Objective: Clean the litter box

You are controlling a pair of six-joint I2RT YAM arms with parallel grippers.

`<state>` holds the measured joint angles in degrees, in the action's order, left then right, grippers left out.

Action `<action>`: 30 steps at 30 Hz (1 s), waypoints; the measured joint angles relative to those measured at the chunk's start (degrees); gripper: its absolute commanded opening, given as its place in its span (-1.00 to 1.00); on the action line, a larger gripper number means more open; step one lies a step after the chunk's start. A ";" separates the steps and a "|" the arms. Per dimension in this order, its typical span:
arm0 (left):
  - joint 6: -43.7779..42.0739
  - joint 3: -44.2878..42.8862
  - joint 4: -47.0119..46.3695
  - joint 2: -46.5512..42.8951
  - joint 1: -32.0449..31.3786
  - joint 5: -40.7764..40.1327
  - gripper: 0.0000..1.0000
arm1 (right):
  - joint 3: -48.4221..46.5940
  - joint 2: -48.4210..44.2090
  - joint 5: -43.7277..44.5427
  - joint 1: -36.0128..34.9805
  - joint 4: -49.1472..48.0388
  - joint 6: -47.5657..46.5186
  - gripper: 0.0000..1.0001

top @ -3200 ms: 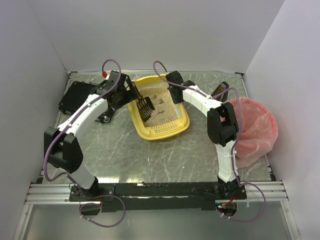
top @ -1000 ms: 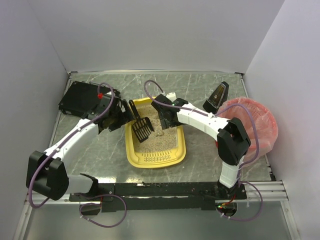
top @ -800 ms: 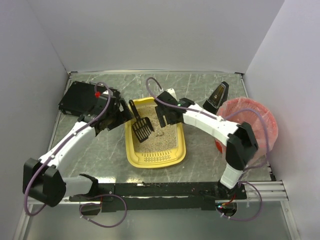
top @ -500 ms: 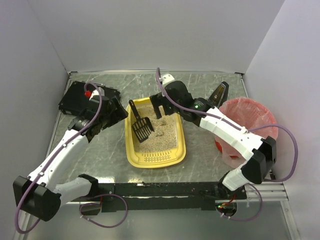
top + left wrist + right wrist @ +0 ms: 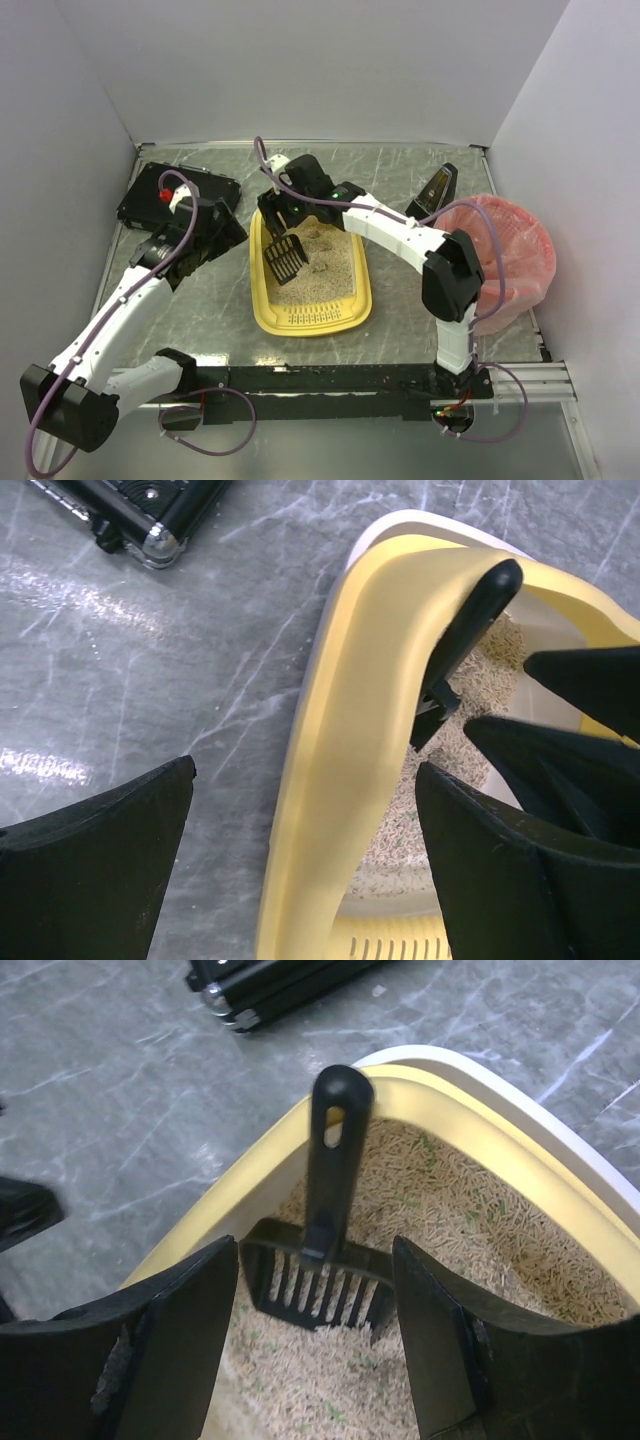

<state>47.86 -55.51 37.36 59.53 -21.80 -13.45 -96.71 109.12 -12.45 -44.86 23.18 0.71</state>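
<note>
Litter box (image 5: 310,318) holds the scoop (image 5: 285,258) propped on its rim, right pincer (image 5: 312,1250) parted astride it, ungripped (left pincer (image 5: 305,770) wide, empty), so closing looks due next.

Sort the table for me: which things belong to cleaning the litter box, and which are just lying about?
For the job: yellow plastic litter box with beige litter; black slotted plastic scoop resting in it; probably the pink bag-lined round bin.
Lying about: flat black rectangular box; small black wedge-shaped object.
</note>
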 measured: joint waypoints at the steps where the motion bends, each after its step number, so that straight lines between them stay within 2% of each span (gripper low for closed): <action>1: 0.02 0.00 0.31 -0.11 0.00 -0.28 0.94 | -0.46 0.87 0.55 0.00 -0.04 0.15 0.37; 6: 0.07 0.00 1.33 -0.31 0.04 -1.31 0.94 | -2.54 4.15 2.14 0.00 -0.07 0.28 0.33; 11: 0.07 0.00 1.36 -0.57 0.04 -1.66 0.94 | -5.25 6.86 1.42 0.00 0.04 0.33 0.17; 19: 0.07 0.61 1.25 -0.57 0.04 -2.12 0.94 | -6.38 8.59 0.68 0.00 -0.20 0.26 0.03; 30: 0.07 1.57 1.07 -0.31 0.04 -1.90 0.93 | -5.99 9.53 -0.81 0.00 -1.40 0.28 -0.06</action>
<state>47.92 -53.93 38.44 59.22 -21.76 -15.35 -102.69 118.65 -13.26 -44.86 21.78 0.99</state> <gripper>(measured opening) 0.969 0.494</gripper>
